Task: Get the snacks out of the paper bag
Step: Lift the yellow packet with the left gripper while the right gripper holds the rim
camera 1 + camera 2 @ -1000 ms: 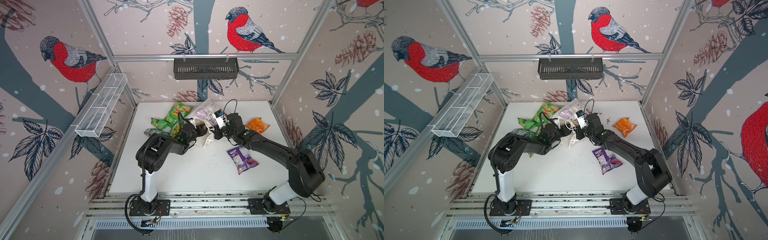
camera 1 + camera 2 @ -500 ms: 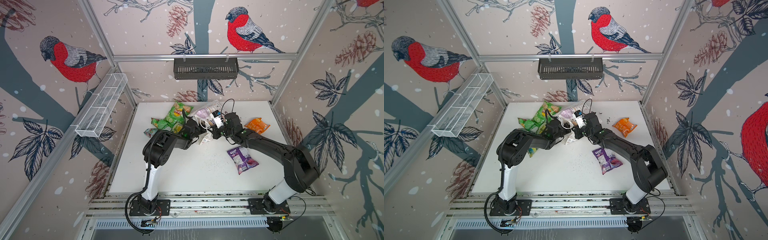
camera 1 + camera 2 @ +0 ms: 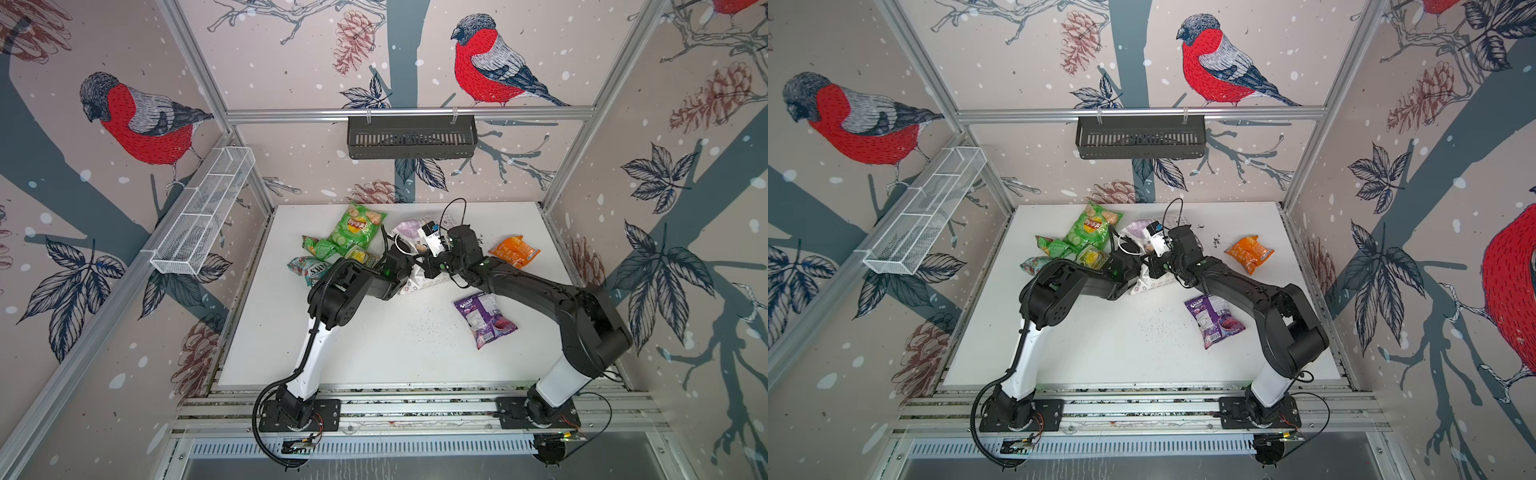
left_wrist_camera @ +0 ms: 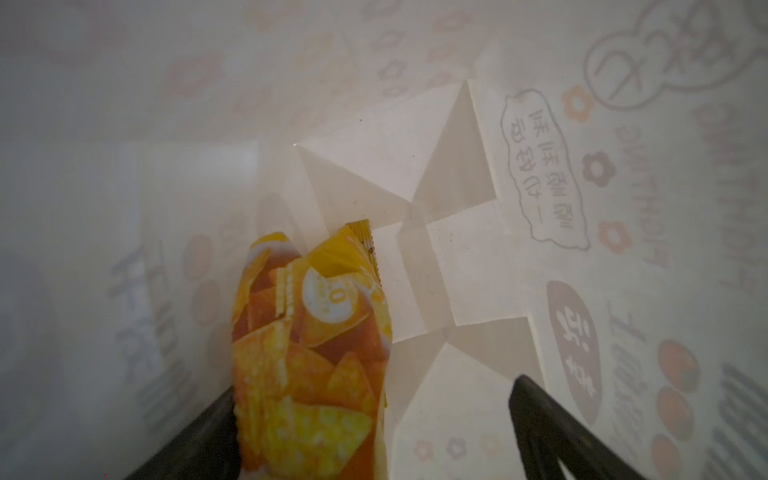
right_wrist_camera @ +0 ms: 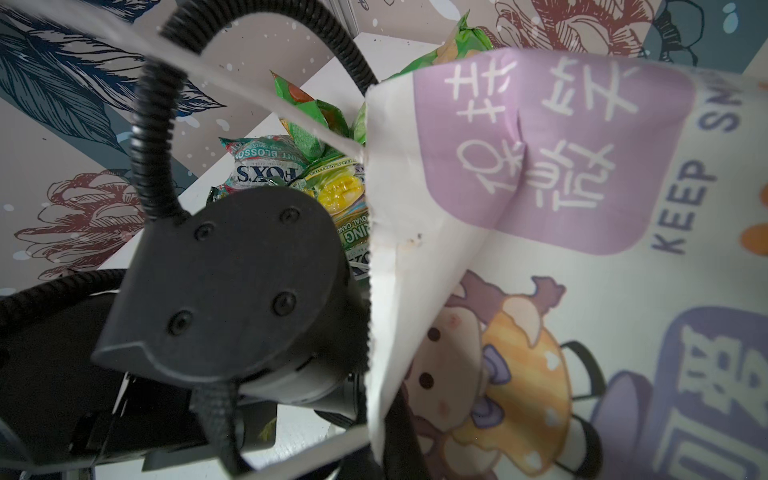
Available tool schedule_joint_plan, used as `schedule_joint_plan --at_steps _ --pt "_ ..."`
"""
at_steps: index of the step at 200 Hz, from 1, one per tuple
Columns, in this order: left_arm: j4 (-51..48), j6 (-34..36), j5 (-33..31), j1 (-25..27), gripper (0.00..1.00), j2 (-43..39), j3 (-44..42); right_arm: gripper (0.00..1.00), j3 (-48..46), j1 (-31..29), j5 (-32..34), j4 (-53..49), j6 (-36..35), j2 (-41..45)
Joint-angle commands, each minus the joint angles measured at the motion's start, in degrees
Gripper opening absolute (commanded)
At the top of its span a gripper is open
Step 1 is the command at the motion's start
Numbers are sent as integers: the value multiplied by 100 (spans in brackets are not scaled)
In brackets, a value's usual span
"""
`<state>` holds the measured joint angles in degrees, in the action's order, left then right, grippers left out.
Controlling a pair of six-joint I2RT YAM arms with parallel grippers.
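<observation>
The white paper bag [image 3: 420, 282] [image 3: 1152, 283] lies on its side mid-table. My right gripper [image 3: 430, 268] [image 5: 386, 419] is shut on its rim [image 5: 395, 291], holding the mouth open. My left gripper [image 4: 374, 399] is inside the bag, open, so both top views hide it. A yellow-orange snack packet [image 4: 311, 353] lies against one finger [image 4: 212, 419], with a gap to the other finger [image 4: 536, 403]. Outside lie a large green chip bag [image 3: 357, 228], a small green packet [image 3: 318, 247], a FOX'S packet [image 3: 307, 268], a yellow-green packet [image 3: 361, 255], an orange packet [image 3: 513, 250] and a purple packet [image 3: 484, 318].
The white table [image 3: 374, 357] has dark crumbs [image 3: 419, 328] near its middle. A black slotted basket [image 3: 411, 137] hangs on the back wall. A white wire basket [image 3: 203, 216] is fixed to the left wall. Metal frame posts stand at the corners.
My left gripper has opened wide and reached further into the bag's mouth. The right gripper has kept its hold on the bag's rim, shifting slightly down and to the left.
</observation>
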<state>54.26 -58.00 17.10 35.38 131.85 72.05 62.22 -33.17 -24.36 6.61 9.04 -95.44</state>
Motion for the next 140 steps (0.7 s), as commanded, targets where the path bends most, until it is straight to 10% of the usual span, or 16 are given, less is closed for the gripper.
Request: schedule_joint_plan --at_steps 1,31,69,91,140 --pt "413 -2 124 65 83 126 76 0 -63 10 -407 342 74 7" --pt "518 -24 79 132 61 253 113 0 -142 52 -434 402 105 51" --pt "200 104 -13 202 58 416 408 0 -412 213 -642 716 284 181" --pt "19 113 38 259 22 632 726 0 -518 288 -694 841 344 220" --pt "-208 495 -322 259 0 411 521 0 -657 472 -724 875 377 298"
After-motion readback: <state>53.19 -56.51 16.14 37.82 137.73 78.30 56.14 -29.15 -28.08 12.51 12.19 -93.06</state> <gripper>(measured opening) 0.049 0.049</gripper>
